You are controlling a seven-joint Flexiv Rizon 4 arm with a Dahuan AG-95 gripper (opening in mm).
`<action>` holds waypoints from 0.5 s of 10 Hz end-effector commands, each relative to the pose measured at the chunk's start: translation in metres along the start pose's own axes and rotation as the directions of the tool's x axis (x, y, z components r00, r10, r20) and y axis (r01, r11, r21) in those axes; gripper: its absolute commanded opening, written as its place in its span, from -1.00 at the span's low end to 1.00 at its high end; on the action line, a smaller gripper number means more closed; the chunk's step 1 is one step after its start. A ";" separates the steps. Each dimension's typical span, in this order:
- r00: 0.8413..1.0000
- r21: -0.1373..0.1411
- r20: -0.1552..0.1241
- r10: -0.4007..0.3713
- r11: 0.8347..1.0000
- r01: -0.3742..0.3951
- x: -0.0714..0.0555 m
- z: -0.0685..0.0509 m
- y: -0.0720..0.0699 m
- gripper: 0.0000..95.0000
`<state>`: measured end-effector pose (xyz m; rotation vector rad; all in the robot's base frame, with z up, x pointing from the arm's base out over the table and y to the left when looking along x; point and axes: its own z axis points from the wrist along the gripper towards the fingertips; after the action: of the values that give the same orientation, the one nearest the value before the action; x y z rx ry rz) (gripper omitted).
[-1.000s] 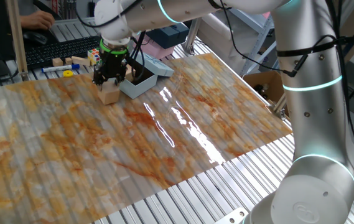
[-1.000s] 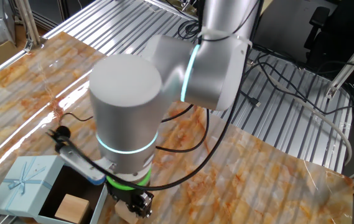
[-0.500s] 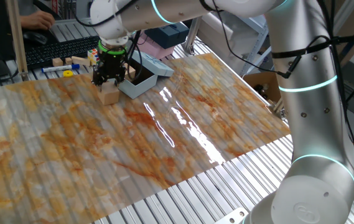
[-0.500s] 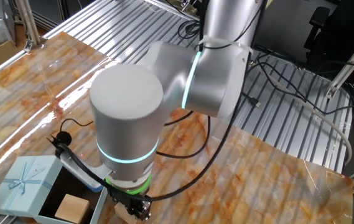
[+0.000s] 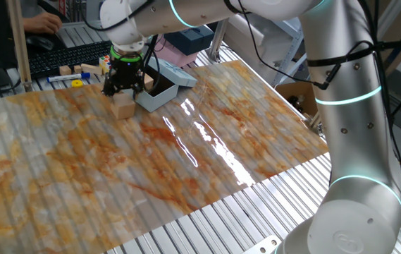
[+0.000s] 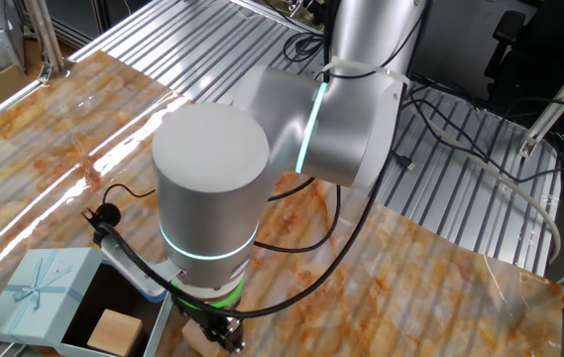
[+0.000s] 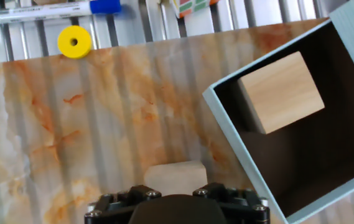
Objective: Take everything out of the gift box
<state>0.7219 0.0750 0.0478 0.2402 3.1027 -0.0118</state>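
The pale blue-grey gift box [image 5: 152,96] stands open at the far left of the table, its lid [image 5: 177,75] hinged back. In the hand view its rim [image 7: 236,134] frames a dark inside holding one tan wooden block [image 7: 280,91], which also shows in the other fixed view [image 6: 115,328]. A second wooden block [image 5: 122,106] lies on the table just left of the box, and the hand view shows it [image 7: 175,175] partly under the hand. My gripper [image 5: 122,87] hangs just above this block, fingers spread, holding nothing.
Beyond the table's far edge lie a yellow ring [image 7: 74,41], a blue-capped marker [image 7: 52,10], a Rubik's cube [image 5: 106,64] and small wooden cubes [image 5: 64,70]. A keyboard and a person's hand are behind them. The arm's big wrist joint looms over the table beside the box.
My gripper has stayed just above the block beside the box. The block stays on the table. The box and its block have not moved.
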 end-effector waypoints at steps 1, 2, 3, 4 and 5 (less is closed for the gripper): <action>1.000 -0.002 -0.020 -0.005 1.000 0.005 -0.001 -0.005 0.002 1.00; 1.000 0.001 -0.028 -0.006 1.000 0.007 -0.001 -0.011 0.002 1.00; 0.999 0.000 -0.033 -0.017 1.000 0.017 -0.001 -0.016 0.002 0.60; 0.999 0.010 -0.034 -0.026 1.000 0.027 -0.001 -0.020 0.002 0.60; 0.998 0.020 -0.034 -0.049 0.999 0.050 -0.003 -0.026 0.001 0.60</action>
<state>0.7243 0.0761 0.0737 0.1738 3.1428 -0.0409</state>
